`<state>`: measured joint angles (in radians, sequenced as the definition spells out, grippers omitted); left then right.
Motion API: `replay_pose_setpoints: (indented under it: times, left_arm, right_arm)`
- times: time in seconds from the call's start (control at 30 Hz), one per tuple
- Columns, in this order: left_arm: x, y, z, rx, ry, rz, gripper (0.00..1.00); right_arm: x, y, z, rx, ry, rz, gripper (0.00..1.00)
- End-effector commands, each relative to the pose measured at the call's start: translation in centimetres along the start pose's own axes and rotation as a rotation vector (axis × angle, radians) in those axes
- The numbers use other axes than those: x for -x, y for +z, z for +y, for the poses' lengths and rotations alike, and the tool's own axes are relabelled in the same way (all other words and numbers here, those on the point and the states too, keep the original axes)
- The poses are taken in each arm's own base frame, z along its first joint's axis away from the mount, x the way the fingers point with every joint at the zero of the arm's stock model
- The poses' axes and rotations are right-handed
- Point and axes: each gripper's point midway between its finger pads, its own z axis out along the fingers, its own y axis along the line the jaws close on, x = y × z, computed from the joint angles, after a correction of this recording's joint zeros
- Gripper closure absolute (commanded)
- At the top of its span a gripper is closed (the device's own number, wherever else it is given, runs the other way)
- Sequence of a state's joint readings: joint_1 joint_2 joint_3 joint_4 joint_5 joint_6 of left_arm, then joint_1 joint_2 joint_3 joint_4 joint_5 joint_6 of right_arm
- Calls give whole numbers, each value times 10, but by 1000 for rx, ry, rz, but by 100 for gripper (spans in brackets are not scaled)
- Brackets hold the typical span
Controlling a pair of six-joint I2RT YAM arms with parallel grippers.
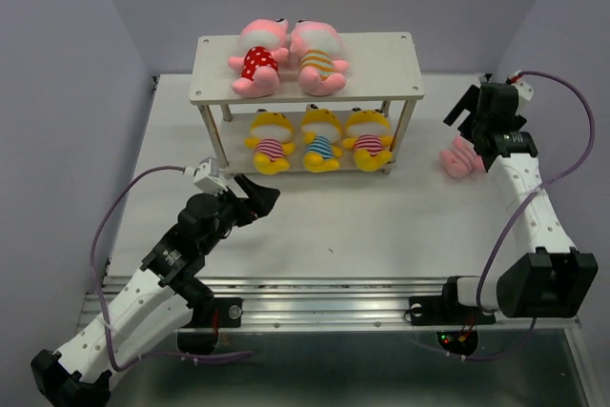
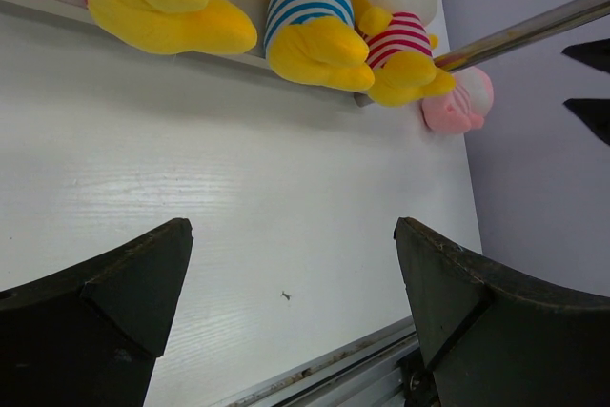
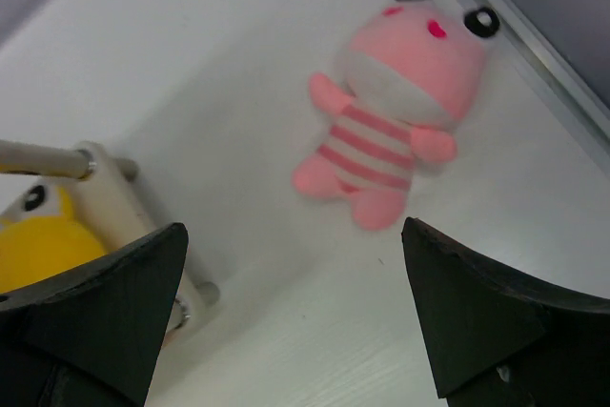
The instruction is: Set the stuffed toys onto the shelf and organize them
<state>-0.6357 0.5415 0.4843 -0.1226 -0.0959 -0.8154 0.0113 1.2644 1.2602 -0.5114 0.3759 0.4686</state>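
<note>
Fingers [image 2: 105, 302] of your left claw [image 2: 293, 231] stand spread wide with nothing between them, well above the white table [image 1: 381, 226], pointing toward the shelf [image 1: 381, 59]. On the shelf's top board you have two pink toys lying side by side at the left half: the pink toy in the red dotted shirt [image 1: 257, 62], then the pink toy in the orange-striped shirt [image 1: 319, 59], touching each other. On the lower board sit three yellow ones in a row: the yellow toy in pink stripes [image 1: 271, 140], the yellow toy in blue stripes [image 1: 321, 138] and the yellow toy in red stripes [image 1: 370, 135]. To the right of the shelf, apart from its legs, the pink toy in the pink-striped shirt [image 3: 391, 131] lies face up on the table. Your right claw [image 3: 294, 231] hangs above it, spread wide and empty.
</note>
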Motion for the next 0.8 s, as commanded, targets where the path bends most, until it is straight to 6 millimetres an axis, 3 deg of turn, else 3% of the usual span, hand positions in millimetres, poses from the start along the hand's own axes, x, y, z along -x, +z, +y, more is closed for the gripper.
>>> replay_pose_setpoints:
  times: [0.0, 0.1, 0.23, 0.37, 0.7, 0.77]
  left_arm:
    - [1, 2, -6, -40, 18, -12, 1]
    - [-1, 3, -4, -32, 24, -5, 1]
    - [-1, 5, -3, -22, 24, -3, 1]
    - [0, 7, -1, -11, 28, -9, 1]
    - [1, 11, 0, 10, 49, -3, 1]
    - [2, 11, 0, 11, 49, -5, 1]
  right_arm:
    - [-42, 27, -30, -68, 86, 150, 0]
    - [-69, 49, -49, -147, 75, 217, 0]
    - [-87, 72, -68, -236, 72, 253, 1]
    - [-108, 87, -78, -279, 73, 294, 9]
    - [-150, 97, -110, -377, 89, 356, 10]
    - [-152, 102, -111, -379, 85, 346, 18]
